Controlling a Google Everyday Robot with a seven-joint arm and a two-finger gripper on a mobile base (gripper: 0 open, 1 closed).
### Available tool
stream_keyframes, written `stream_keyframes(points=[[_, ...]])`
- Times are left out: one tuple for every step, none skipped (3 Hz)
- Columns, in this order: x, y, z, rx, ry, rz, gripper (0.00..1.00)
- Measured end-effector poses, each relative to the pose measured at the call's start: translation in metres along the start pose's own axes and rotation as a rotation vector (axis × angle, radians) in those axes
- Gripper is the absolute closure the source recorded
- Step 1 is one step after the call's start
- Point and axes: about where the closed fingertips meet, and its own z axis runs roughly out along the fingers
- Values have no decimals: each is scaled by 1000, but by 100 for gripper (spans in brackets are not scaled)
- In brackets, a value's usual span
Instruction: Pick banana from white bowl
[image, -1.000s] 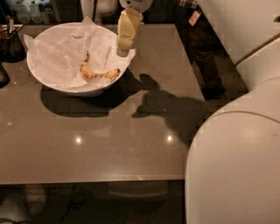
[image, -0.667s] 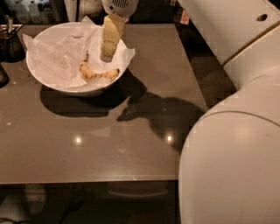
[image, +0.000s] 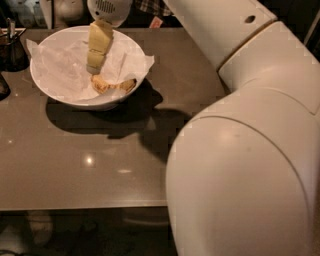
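Note:
The banana (image: 113, 85) is curved, yellow with brown spots, and lies in the near right part of the white bowl (image: 55, 97). The bowl is lined with crumpled white paper and stands at the back left of the grey table. My gripper (image: 94, 64) hangs above the bowl. Its tips are well above the banana's left end. The banana lies loose on the paper.
A dark container (image: 12, 47) stands at the table's left edge, to the left of the bowl. My large white arm (image: 250, 150) fills the right side of the view and hides that part of the table (image: 100, 170). The table's front edge runs along the lower left.
My gripper has moved left, from over the bowl's right rim to above the banana's left end inside the bowl. The banana has not moved.

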Motion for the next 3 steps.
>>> stream_keyframes(points=[[-8, -7, 17, -15, 19, 37, 2], [-8, -14, 37, -38, 39, 71, 10], [-9, -17, 55, -57, 61, 86, 20]])
